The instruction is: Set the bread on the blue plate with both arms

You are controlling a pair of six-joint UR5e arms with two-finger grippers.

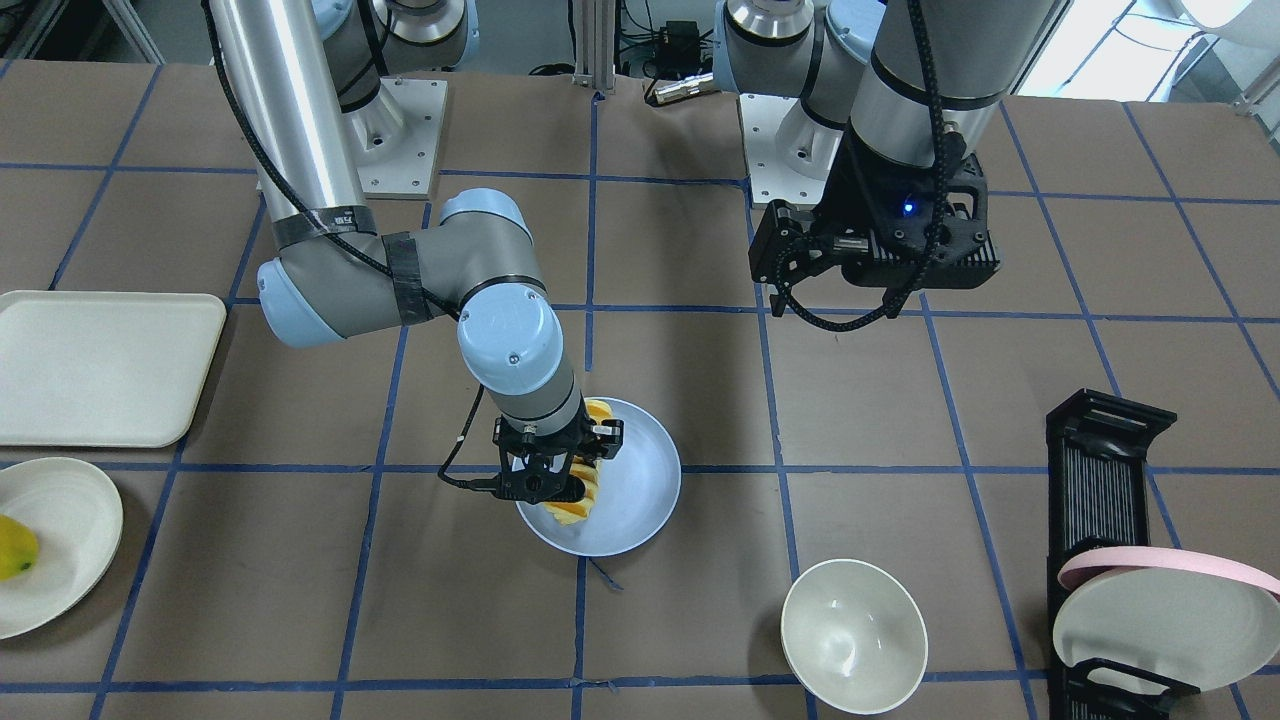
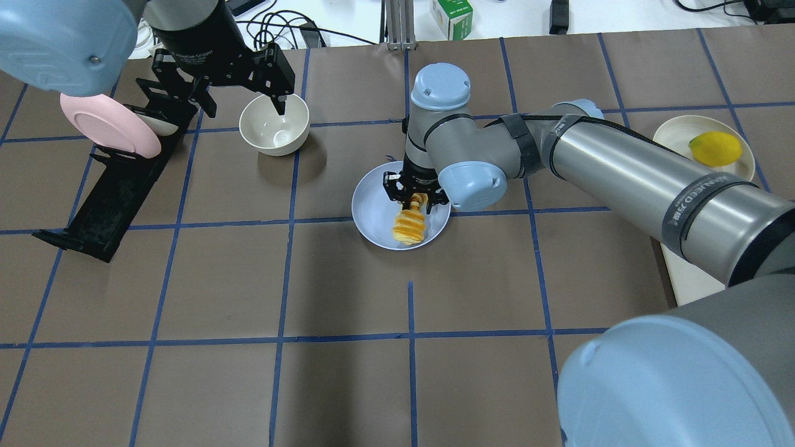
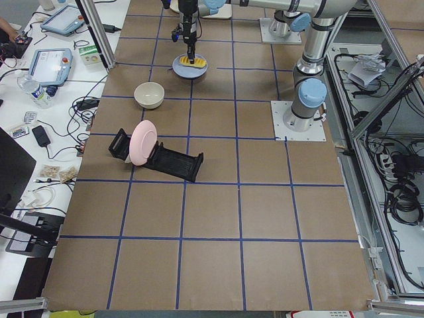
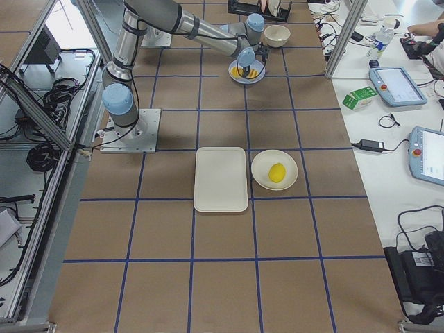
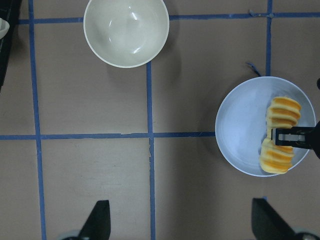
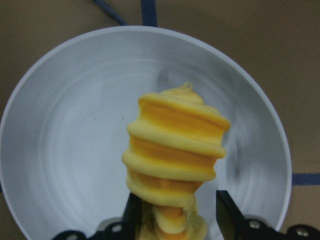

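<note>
Bread [image 6: 175, 145] judged soft, light; mid-length grip advised.
It is let go by right pincer [image 6: 177, 207] on blue plate [image 6: 65, 125]; left pincer [image 5: 181, 205] is spread.

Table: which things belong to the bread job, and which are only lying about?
Job: bread, blue plate, right gripper, left gripper.
Lying about: bowl, pink plate, rack, tray, yellow fruit, cream plate.
</note>
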